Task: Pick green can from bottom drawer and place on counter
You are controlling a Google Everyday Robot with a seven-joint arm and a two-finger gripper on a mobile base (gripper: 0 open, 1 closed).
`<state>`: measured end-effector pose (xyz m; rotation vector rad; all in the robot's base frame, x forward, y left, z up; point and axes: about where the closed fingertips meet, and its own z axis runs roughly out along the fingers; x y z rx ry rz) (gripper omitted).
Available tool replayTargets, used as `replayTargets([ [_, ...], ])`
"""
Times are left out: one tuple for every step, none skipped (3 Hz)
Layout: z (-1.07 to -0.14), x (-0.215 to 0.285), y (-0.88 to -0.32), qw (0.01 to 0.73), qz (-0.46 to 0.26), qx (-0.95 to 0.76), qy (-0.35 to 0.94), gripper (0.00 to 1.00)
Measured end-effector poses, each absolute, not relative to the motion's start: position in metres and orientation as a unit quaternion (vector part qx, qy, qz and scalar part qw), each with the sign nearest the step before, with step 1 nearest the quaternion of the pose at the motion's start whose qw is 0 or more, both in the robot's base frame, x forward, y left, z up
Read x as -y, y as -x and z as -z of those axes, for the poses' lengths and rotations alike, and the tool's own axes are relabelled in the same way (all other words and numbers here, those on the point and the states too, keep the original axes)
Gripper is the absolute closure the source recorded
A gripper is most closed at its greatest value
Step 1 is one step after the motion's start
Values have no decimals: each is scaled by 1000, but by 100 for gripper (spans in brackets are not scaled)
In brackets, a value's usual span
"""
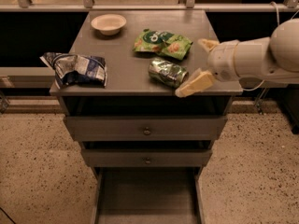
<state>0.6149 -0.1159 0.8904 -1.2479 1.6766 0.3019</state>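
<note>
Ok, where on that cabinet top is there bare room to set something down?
Best patch: the middle of the counter, bordered by the bowl, the crumpled bag, the snack bag and the green can. The bottom drawer floor shows bare too. The corner past the can is crowded: the claw hangs open beside it.
</note>
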Motion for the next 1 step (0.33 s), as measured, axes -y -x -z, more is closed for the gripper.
replayTargets([
  [-919, 157, -592, 495, -31, -685, 534, 0],
])
